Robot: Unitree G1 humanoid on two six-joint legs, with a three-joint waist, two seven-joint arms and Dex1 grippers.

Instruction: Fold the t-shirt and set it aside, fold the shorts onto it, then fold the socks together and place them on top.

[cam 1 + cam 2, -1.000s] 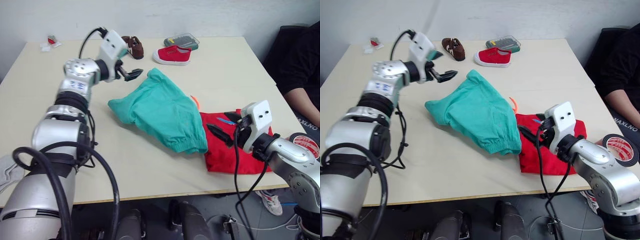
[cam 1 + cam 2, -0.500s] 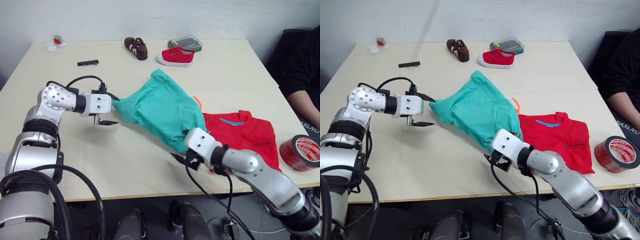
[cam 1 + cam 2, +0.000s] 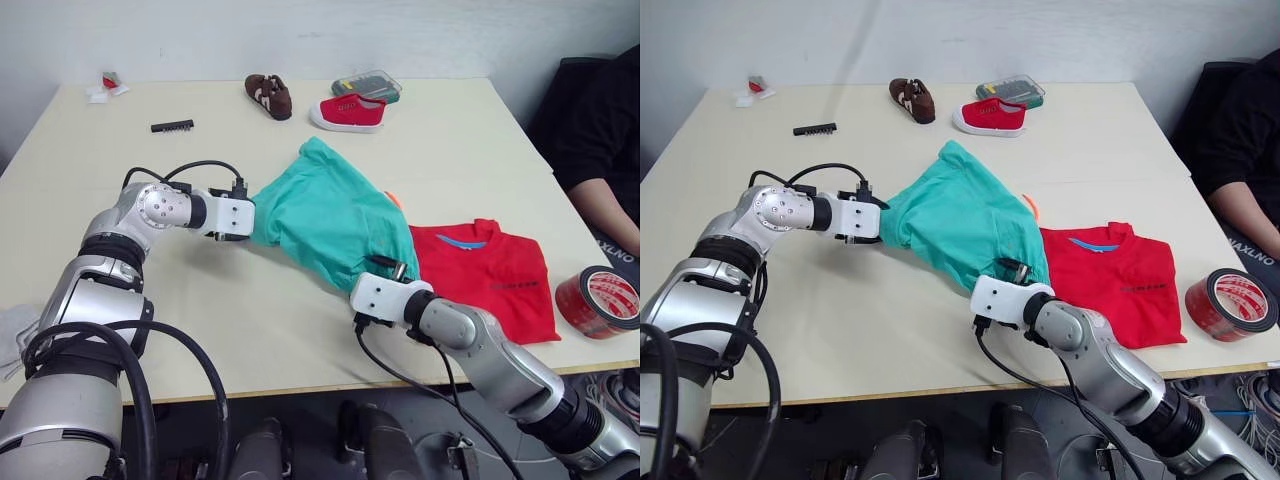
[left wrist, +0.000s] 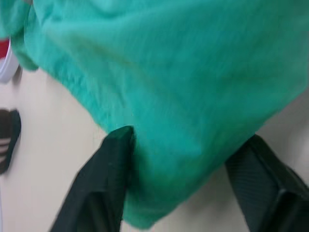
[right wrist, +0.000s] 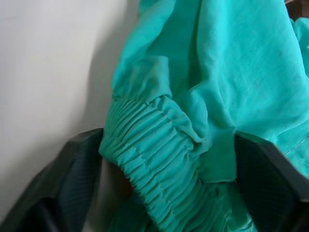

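Observation:
The teal shorts (image 3: 325,215) lie spread in the middle of the table, their lower right corner overlapping the folded red t-shirt (image 3: 490,280). My left gripper (image 3: 250,216) is at the shorts' left corner, open, and the fabric lies between its fingers (image 4: 108,183). At the gathered elastic waist (image 5: 154,159) on the near right corner is my right gripper (image 3: 385,272), also open, one finger (image 5: 72,179) on each side of the band. A light grey piece, seemingly the socks (image 3: 12,335), shows at the table's left edge.
At the back of the table are a brown shoe (image 3: 268,95), a red shoe (image 3: 345,110), a clear case (image 3: 367,84) and a black bit strip (image 3: 172,126). A red tape roll (image 3: 603,300) lies at the right edge. A person (image 3: 600,130) sits to the right.
My left gripper has moved down onto the shorts' left corner. My right gripper has moved down to the shorts' waistband.

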